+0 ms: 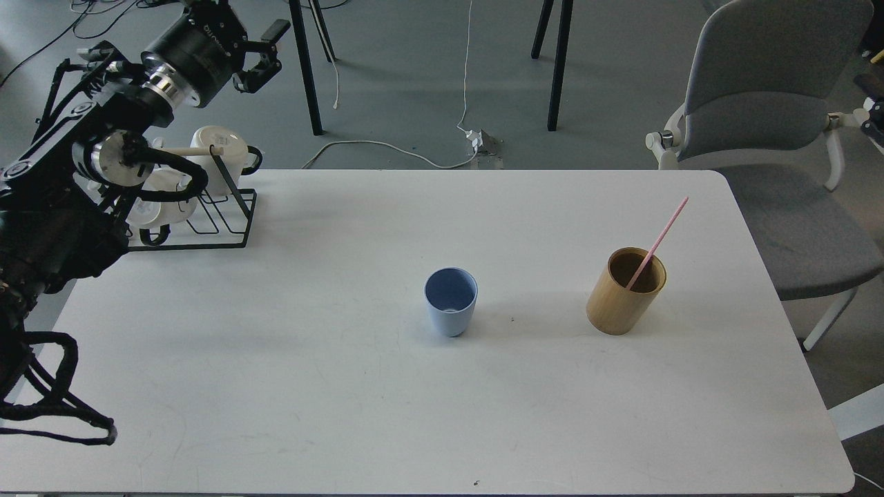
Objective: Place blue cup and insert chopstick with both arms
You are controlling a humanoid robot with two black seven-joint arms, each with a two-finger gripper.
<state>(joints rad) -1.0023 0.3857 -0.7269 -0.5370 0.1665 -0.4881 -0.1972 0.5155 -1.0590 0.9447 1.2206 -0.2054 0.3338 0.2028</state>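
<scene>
The blue cup (450, 301) stands upright and alone near the middle of the white table (345, 386), its opening facing up. The pink chopstick (657, 239) leans in the tan bamboo cylinder (625, 293) to the cup's right, its top pointing up and right. My left gripper (266, 52) is raised high at the top left, far from the cup, above the floor behind the table. Its fingers are spread and hold nothing. My right gripper is just in view at the right edge.
A black wire rack (214, 221) with white mugs (217, 148) and a pale wooden rod stands at the table's back left, under my left arm. A grey chair (766, 117) stands off the right edge. A small dark part (871, 96) of my right gripper shows at the right edge.
</scene>
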